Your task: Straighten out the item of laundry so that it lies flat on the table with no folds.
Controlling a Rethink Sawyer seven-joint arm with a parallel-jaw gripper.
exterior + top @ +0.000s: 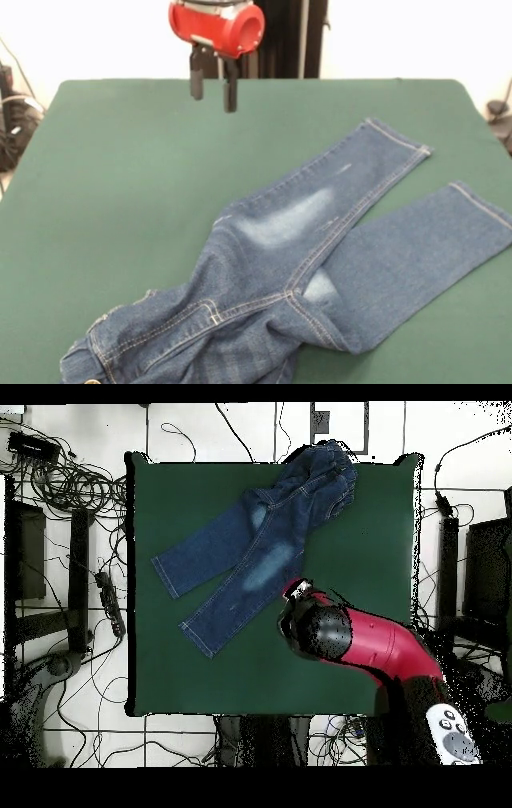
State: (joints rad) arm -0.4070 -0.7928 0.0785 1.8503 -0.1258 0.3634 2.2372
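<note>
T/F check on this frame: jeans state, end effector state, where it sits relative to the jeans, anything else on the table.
1. The jeans lie fully flat. False: the waist end is bunched and folded near the table edge.
2. The end effector is open and empty. True.
3. The end effector grips a leg cuff. False: it hangs above bare cloth, apart from the jeans.
4. Both legs are spread apart at the cuffs. True.
5. A second garment lies on the table. False: only the jeans.

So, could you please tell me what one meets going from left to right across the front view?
Bare green table → bunched waistband of the jeans → gripper, hanging above the table → the two spread legs, ending near the right edge.
</note>
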